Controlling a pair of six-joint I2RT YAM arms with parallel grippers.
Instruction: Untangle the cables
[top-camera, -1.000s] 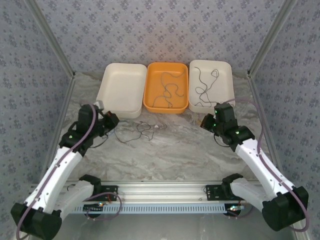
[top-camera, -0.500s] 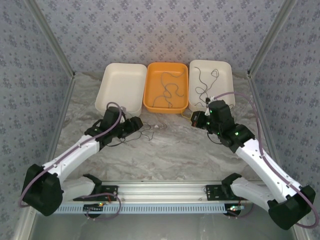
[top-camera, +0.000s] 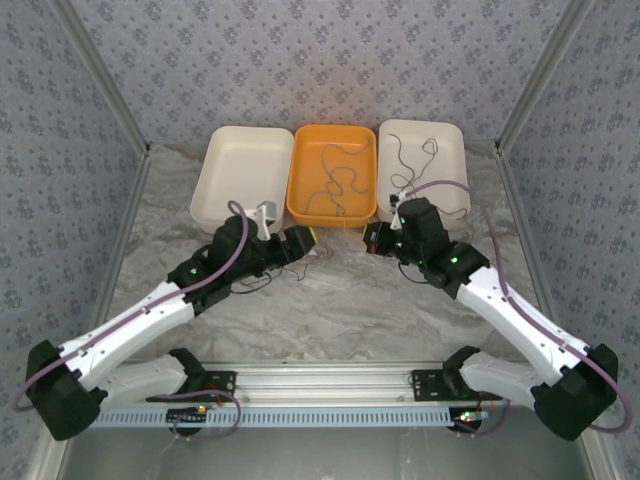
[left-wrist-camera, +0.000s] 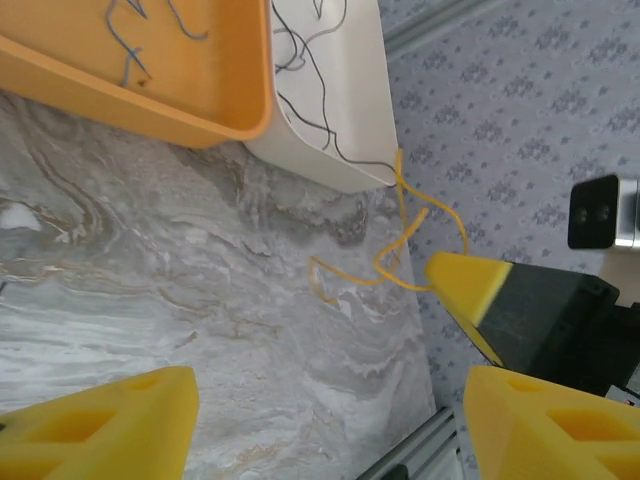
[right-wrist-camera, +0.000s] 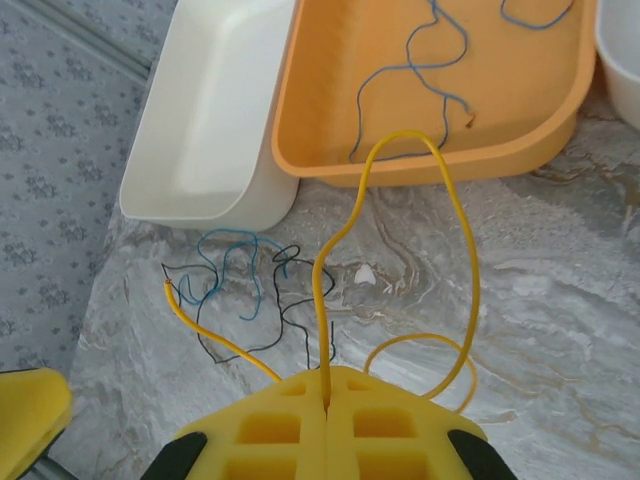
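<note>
Left jaws: released, the two yellow fingers (left-wrist-camera: 95, 425) spread wide with bare desk (left-wrist-camera: 200, 300) between them (nothing pinched).

Right jaws: clenched on the yellow cable (right-wrist-camera: 319, 300), with the fingers (right-wrist-camera: 270, 430) pressed together and the strand coming out of the seam.

Yellow cable: rises ahead of the right jaws in a tall loop and curls back down on their right side. One loose end sticks out in the air to their left.

Tangle of blue and black cables (right-wrist-camera: 235, 290): on the desk, ahead and to the left of the right jaws, on the near side of the trays (strands cross one another).

Orange tray (right-wrist-camera: 520, 135): straight ahead of the right jaws, beyond the loop, with a blue cable (right-wrist-camera: 410, 70) lying inside.

Left white tray (right-wrist-camera: 200, 130): ahead and far to the left of the right jaws, just past the tangle.

Right white tray (left-wrist-camera: 365, 60): ahead and to the right of the left jaws, touching the orange tray, with a black cable (left-wrist-camera: 318, 125) in it.

Jaws to jaws: the right jaws sit to the right of the left jaws, near but apart. The yellow cable runs from their tip up to the white tray's corner (contact with the tray cannot be told).
</note>
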